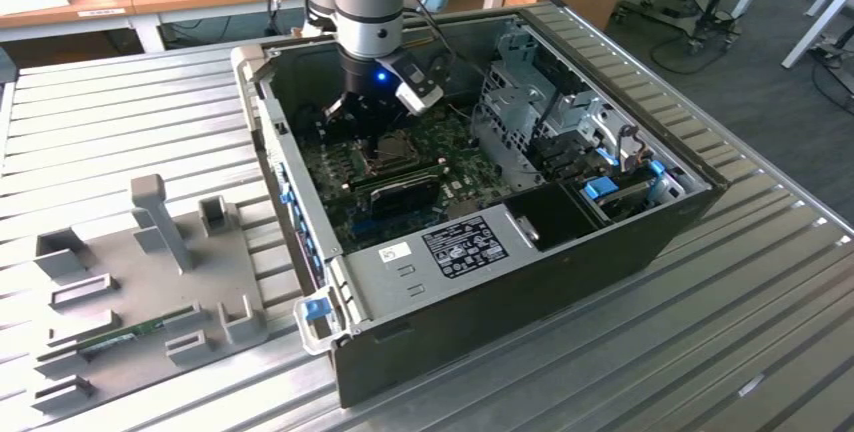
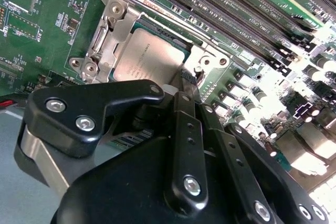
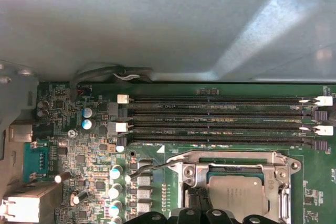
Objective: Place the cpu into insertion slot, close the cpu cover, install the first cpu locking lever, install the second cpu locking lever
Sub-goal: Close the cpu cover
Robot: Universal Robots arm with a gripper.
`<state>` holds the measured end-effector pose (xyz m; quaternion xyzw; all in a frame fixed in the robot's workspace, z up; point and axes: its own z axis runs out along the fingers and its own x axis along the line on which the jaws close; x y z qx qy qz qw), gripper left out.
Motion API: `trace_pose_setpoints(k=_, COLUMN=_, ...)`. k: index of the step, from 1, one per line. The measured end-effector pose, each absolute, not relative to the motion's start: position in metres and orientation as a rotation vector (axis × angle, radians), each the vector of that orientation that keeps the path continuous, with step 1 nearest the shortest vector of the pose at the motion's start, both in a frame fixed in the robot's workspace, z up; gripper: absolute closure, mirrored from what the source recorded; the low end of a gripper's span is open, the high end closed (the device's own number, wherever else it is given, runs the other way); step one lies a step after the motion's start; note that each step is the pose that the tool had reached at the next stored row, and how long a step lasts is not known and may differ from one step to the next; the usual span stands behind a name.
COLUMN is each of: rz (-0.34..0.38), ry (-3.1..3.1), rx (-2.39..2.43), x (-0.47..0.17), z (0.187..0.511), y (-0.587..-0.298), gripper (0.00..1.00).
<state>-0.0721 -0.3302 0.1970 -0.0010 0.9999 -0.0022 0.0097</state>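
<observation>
Here's the cpu [image 2: 144, 59], a flat square chip with a pale silver-tan face and faint print, sitting down inside the insertion slot [image 1: 395, 152] on the green board. One cpu, one slot. One cpu cover [image 2: 105, 35], a thin silver frame plate, lies flat over the chip's edges, and the chip's face shows through its square window. In the first wrist view, four long black memory slots [image 3: 215, 119] run side by side just beyond the socket. One thin wire lever [image 3: 152, 168] angles out from the socket's corner over the board. The black fingers [image 2: 188, 90] are drawn together with nothing between them. Their tips hang just off one corner of the cover, beside the chip rather than over it. The open computer case [image 1: 534, 252] lies on the slatted metal worktop [image 1: 747, 332].
</observation>
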Motion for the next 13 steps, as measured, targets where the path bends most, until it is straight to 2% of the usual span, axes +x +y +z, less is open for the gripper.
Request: trace_pose_setpoints(k=13, rz=-0.007, ry=3.121, rx=-0.003, x=-0.0749, z=0.1966, y=-0.3303, gripper=0.90)
